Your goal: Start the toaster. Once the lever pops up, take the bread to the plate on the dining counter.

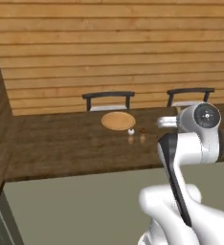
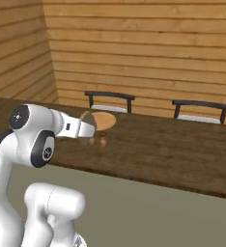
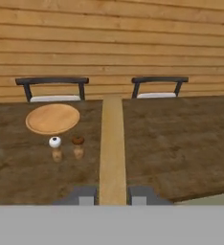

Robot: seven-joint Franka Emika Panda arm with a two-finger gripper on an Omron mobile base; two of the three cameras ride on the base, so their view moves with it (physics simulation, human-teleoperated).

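My gripper [image 3: 113, 196] is shut on the bread [image 3: 113, 143], which I see edge-on as a narrow tan strip rising between the two finger tips. It hovers above the dining counter [image 3: 181, 143], a dark wood-grain slab. The round tan plate [image 3: 52, 118] lies on that counter ahead and to the left of the bread, with nothing on it. From the left base view the gripper [image 1: 162, 123] sits right of the plate [image 1: 117, 120]. From the right base view the gripper [image 2: 91, 128] overlaps the plate [image 2: 106, 119]. The toaster is out of view.
Two small shakers, one white-topped [image 3: 55, 143] and one brown-topped [image 3: 78, 142], stand just in front of the plate. Two dark chairs [image 3: 51, 83] [image 3: 159, 82] stand behind the counter against a wooden plank wall. The counter's grey-beige front [image 1: 75, 206] faces me.
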